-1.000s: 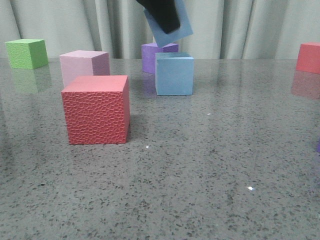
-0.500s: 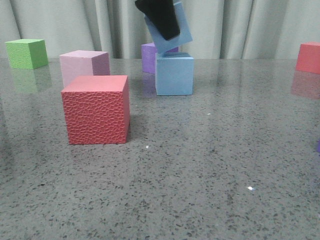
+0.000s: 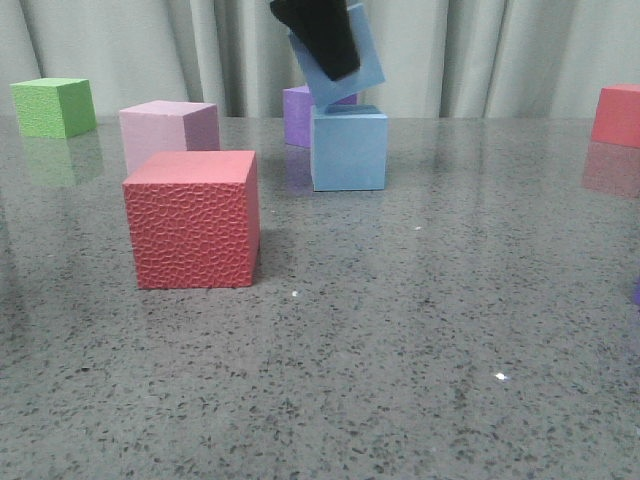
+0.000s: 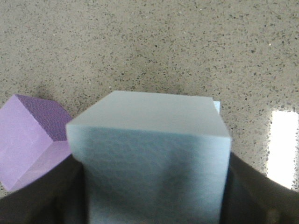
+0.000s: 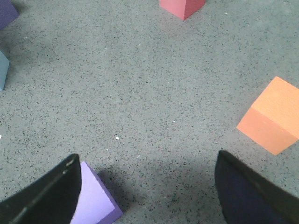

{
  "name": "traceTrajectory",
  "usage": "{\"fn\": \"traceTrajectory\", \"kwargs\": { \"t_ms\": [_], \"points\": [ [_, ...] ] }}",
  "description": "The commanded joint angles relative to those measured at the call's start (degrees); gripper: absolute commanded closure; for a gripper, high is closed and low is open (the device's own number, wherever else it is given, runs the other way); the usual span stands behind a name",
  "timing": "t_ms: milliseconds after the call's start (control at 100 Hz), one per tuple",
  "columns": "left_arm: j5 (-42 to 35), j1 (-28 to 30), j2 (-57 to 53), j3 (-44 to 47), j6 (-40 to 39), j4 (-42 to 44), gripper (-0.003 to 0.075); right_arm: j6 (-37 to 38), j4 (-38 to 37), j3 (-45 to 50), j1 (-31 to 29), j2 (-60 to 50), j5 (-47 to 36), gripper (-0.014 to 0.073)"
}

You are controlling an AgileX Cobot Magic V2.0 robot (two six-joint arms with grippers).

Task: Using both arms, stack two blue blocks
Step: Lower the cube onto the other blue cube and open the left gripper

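I see a gray speckled table (image 3: 400, 350) with pale curtains (image 3: 450, 50) hanging behind it. My left gripper (image 3: 320, 35) comes down from the top of the front view. It is closed on 1 blue block, the held blue block (image 3: 350, 60), and that block is tilted. Its low corner is right at the top of the other blue block (image 3: 348, 150), which sits flat on the table. I cannot tell if the 2 blocks touch.

In the left wrist view the held blue block (image 4: 154, 158) fills the space between the 2 dark fingers (image 4: 42, 196), and they press on its sides. A thin bit of the lower block peeks out behind its far corner. A purple cube (image 4: 32, 135) sits just beside it on the table.

In the front view the purple cube (image 3: 300, 115) is behind the blue blocks. A big bumpy red cube (image 3: 192, 220) is near the front, with a pale pink cube (image 3: 165, 130) just behind it. A green cube (image 3: 55, 106) is far off to the left, and another red cube (image 3: 618, 115) is far off to the right.

My right gripper (image 5: 145, 191) hangs over bare table with its fingers wide apart and nothing between them. A light purple cube (image 5: 96, 200) is by 1 finger, and an orange cube (image 5: 271, 116) lies well apart.
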Motion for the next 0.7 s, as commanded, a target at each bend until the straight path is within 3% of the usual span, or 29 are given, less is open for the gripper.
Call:
{"fn": "traceTrajectory", "kwargs": {
  "t_ms": [0, 690],
  "points": [
    [1.1, -0.4, -3.2, -1.4, -0.4, -1.5, 0.0550, -0.6, -0.7, -1.3, -0.2, -0.1, -3.8, 0.0013],
    [1.1, -0.4, -3.2, 1.6, -0.1, -1.5, 0.0549, -0.6, -0.7, -1.3, -0.2, -0.1, -3.8, 0.0013]
  ]
}}
